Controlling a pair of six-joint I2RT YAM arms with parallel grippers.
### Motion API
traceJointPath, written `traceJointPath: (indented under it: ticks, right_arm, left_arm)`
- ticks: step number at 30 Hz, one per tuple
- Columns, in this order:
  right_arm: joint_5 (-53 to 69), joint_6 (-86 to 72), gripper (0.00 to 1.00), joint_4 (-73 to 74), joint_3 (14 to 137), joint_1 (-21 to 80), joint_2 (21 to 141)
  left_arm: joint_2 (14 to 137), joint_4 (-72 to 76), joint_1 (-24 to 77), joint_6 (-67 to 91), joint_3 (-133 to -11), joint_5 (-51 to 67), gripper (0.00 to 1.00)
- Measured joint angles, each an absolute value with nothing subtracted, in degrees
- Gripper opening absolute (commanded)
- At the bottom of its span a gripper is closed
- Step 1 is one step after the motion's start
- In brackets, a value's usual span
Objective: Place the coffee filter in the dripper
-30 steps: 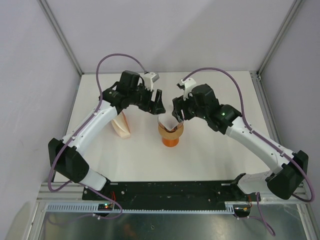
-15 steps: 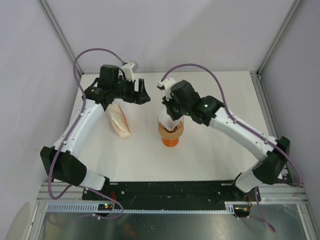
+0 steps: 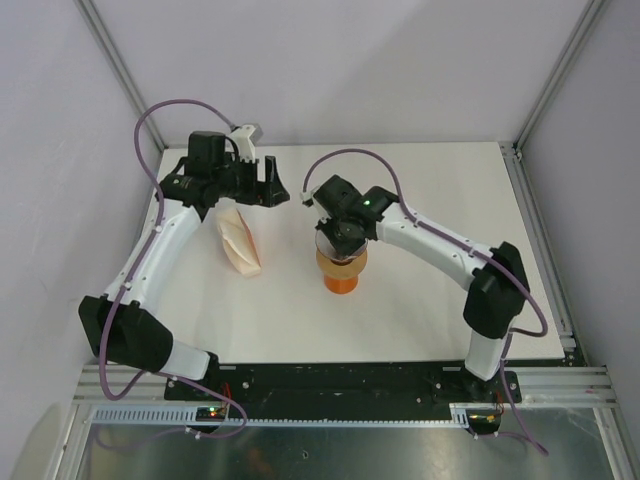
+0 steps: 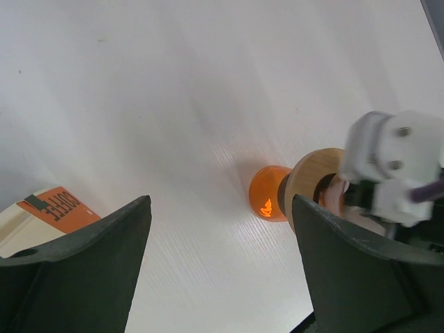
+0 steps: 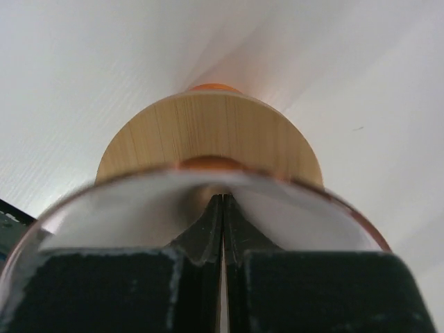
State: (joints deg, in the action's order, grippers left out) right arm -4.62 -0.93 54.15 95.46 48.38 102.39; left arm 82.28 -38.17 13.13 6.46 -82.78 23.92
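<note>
The coffee filter (image 5: 139, 211) is seated inside the dripper (image 5: 202, 164), its white paper lining the inner wall on both sides just below the translucent pinkish-orange rim. The dripper sits on a round wooden collar (image 5: 208, 128), and the collar rests on a small orange cup (image 4: 268, 201) standing upright near the middle of the white counter (image 3: 420, 300). My right fingers (image 5: 139, 291) point down into the mouth of the cone, pressed flat against each other with only a hairline seam between them. Their tips reach toward the bottom of the paper. Whether a fold of the filter is caught in that seam I cannot tell. Seen from above, my right wrist covers most of the dripper, leaving only the collar and cup exposed beneath it. My left fingers (image 4: 76, 270) are spread wide and grasp nothing. They hover above the counter, well apart from the dripper and to its left. A cream wedge-shaped stack of filters (image 3: 240, 245) lies on the counter beneath my left arm, an orange label showing on its wrapper.
</note>
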Motion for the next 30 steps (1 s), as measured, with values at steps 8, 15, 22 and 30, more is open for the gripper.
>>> traceJointPath:
  ticks: [8,15,22,30]
  right_arm:
    - [-4.1,0.5,0.00,54.0,96.1,48.6,106.2]
    - [-3.8,0.7,0.00,53.3,96.1,48.4,106.5]
    - [-3.2,0.4,0.00,52.2,95.6,48.1,106.5]
    - [-6.2,-1.1,0.00,55.6,98.7,50.2,107.1]
  left_arm:
    - [81.6,-38.2,12.6,6.5,-82.2,24.2,0.87]
    - [81.6,-38.1,12.5,6.5,-82.2,24.5,0.86]
    - [81.6,-37.8,12.4,7.2,-80.9,26.5,0.77]
    - [81.6,-37.8,12.4,11.3,-80.0,30.9,0.76]
